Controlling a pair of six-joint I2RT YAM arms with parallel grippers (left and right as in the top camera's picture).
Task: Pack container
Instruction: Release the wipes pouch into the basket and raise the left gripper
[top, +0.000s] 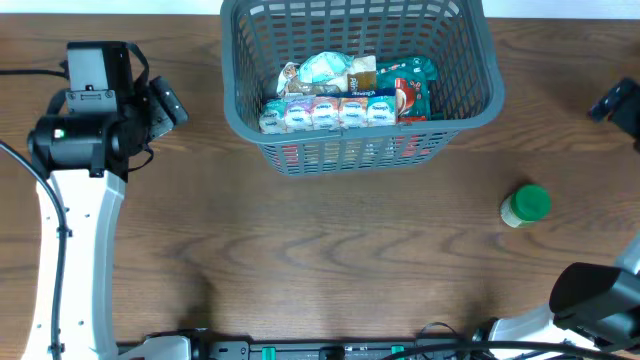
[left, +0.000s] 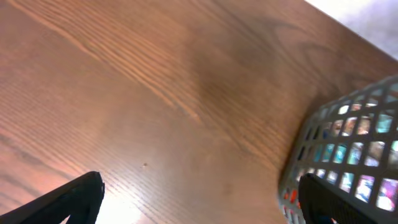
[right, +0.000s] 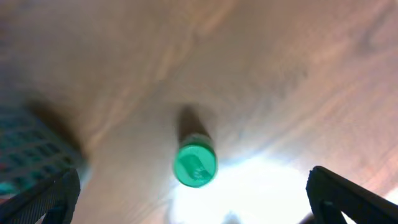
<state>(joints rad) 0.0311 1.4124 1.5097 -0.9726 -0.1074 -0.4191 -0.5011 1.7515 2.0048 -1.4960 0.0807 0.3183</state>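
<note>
The basket (top: 340, 152) sits at the far middle of the surface (top: 300, 260), already holding a row of small packs (top: 328, 112) and some bags (top: 345, 72). A green-lidded jar (top: 526, 205) lies outside it, to its right and nearer us. We judge the step in hand to be fetching that jar. The right claw (top: 612, 102) hangs spread and empty above it and would need to drop, close on it and lift it over the rim, while the left claw (top: 165, 105) waits spread and empty beside the basket.
</note>
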